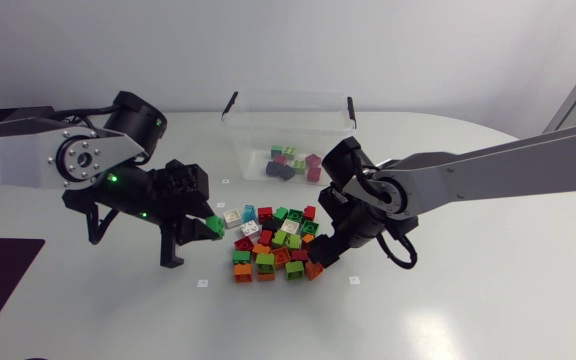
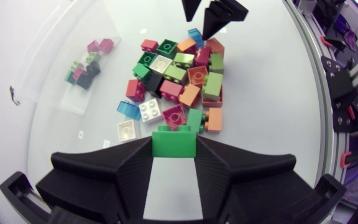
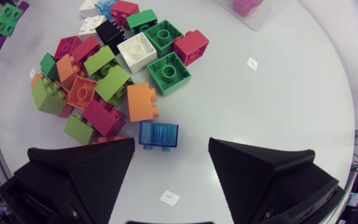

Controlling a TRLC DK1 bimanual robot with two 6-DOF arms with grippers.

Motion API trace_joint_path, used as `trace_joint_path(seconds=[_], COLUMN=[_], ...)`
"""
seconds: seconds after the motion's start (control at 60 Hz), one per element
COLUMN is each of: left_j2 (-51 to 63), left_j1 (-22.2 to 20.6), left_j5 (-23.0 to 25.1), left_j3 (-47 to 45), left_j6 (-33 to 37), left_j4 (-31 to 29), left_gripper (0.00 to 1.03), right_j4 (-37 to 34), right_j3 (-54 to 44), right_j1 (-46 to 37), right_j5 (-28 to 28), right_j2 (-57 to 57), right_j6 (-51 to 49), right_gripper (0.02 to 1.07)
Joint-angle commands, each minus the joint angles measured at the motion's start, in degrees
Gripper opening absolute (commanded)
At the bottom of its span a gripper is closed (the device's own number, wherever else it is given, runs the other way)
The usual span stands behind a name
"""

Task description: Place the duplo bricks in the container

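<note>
The job was barely begun. Only a handful of duplo bricks (image 1: 293, 165) lay in the clear container (image 1: 268, 125) at the far side of the desk (image 1: 468, 300), green, dark and magenta ones bunched at one end. By far the larger share sat in a loose pile (image 1: 273, 245) on the desk in front of it, a couple of dozen by my guess, several stacked on others.

The left gripper (image 1: 206, 230) was clenched on a green brick (image 2: 174, 143), one finger on each side, just beside the near edge of the pile and well short of the container. The right gripper (image 3: 171, 146) was released, fingers spread wide above the pile's opposite edge, with a translucent blue brick (image 3: 158, 134) ahead of the gap and touching neither finger. So one brick was in hand, one perhaps lined up, and the rest waited.

The count inside the container was hard to make out through its wall. From above, the right arm's wrist covered its fingertips and some bricks. The green brick was clear of the desk.
</note>
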Motion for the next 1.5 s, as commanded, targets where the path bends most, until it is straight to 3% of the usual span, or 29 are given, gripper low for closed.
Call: trace_joint_path(seconds=[0.0,0.183,0.433,0.617,0.967,1.4,1.483], left_j2=[-1.08,-0.73,2.26,5.69,17.2,29.24,31.35], left_j1=[0.94,1.47,1.38,1.21,0.59,1.12,1.12], left_j5=[0.48,0.83,0.92,0.83,-2.24,-4.88,-5.58], left_j3=[2.85,5.31,8.83,12.08,23.86,35.55,37.66], left_j6=[-2.07,-8.05,-17.28,-23.96,-36.44,-43.12,-44.09], left_j4=[-0.33,4.94,14.96,20.85,28.94,32.45,33.6], left_gripper=[0.18,0.18,0.18,0.18,0.18,0.2,0.24], right_j4=[-0.75,-0.13,2.33,2.86,0.75,-3.65,-4.18], right_j3=[1.17,2.4,2.4,0.99,-0.59,5.74,6.88], right_j1=[0.76,0.93,1.02,1.55,-0.3,-2.32,-2.76], right_j5=[0.66,0.66,0.66,0.66,0.48,-0.31,-0.57], right_j2=[1.64,4.28,6.47,5.07,-5.3,-11.02,-11.19], right_j6=[1.48,1.39,0.95,0.95,1.12,1.65,1.65], right_gripper=[0.88,0.78,0.41,0.33,0.32,0.32,0.32])
